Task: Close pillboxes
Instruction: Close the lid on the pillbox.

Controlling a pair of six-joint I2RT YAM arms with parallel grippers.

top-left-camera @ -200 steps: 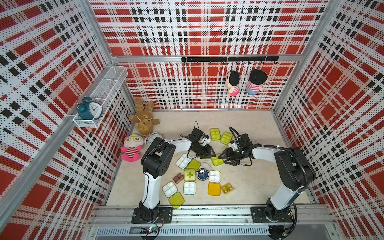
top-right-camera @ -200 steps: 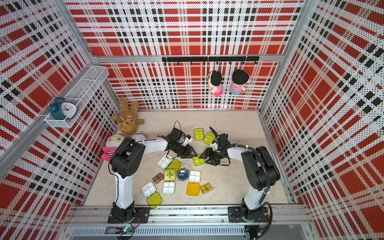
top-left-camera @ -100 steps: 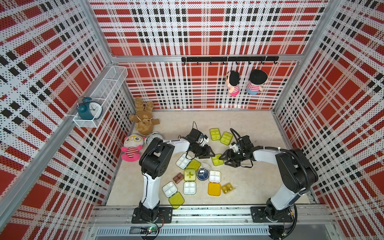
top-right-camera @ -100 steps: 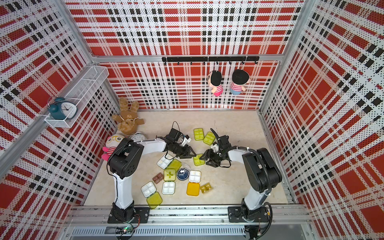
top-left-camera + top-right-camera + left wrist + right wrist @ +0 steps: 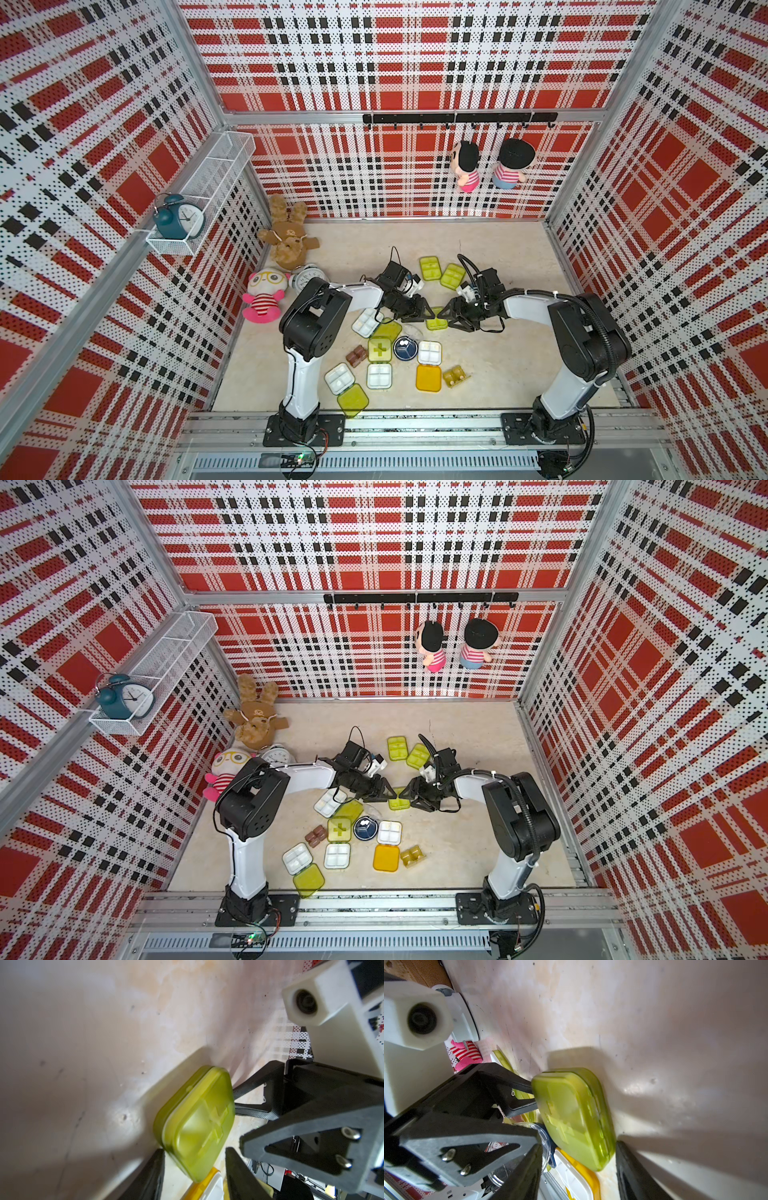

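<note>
Broadly, the mottled beige tabletop [image 5: 511, 365] carries small plastic pillboxes [image 5: 379, 376], several open, scattered toward 6 o'clock of its middle, plus two closed lime pillboxes [image 5: 430, 267] near 12 o'clock. We see the black left gripper [image 5: 419, 318] and black right gripper [image 5: 448, 319] nose to nose, at 9 and 3 o'clock of one square translucent-lime pillbox [image 5: 435, 323], lid down on its lime base. Each pair of jaws stands parted astride a corner of it, fingertips [image 5: 158, 1165] close against its faces; whether either truly squeezes we cannot tell
</note>
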